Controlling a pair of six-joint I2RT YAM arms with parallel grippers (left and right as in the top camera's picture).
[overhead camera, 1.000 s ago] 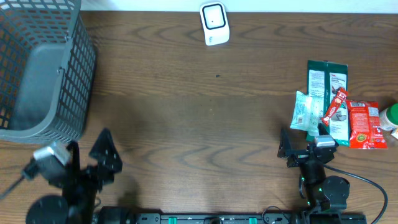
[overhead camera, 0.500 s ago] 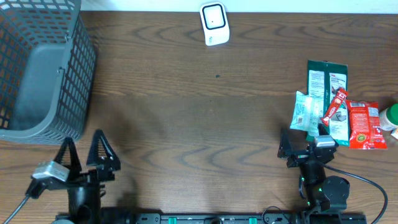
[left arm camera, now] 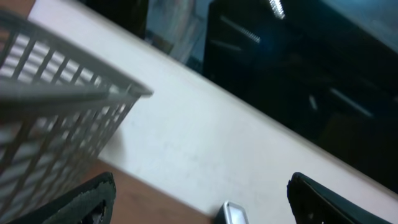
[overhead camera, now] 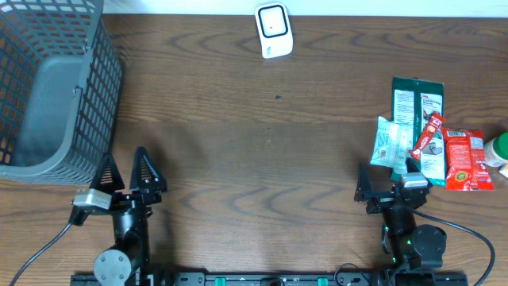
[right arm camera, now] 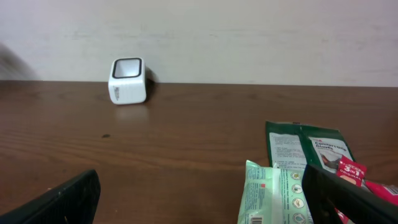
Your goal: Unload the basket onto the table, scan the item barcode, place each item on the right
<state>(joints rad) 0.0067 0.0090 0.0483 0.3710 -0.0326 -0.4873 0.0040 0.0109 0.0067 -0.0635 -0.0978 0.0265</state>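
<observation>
Counter (overhead camera: 238, 143), packets (overhead camera: 418, 99) at right edge: likely light, floppy; pinch an edge. Left fingers (overhead camera: 145, 171), right fingers (overhead camera: 363, 184) apart, empty.

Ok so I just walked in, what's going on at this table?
Nothing is being handled right now. The left tool is open and empty beside the grey basket. The right tool is open too, right at the near edge of a pile of packets. The white scanner stands at the far edge of the table. No packet has been picked up for scanning yet.
</observation>
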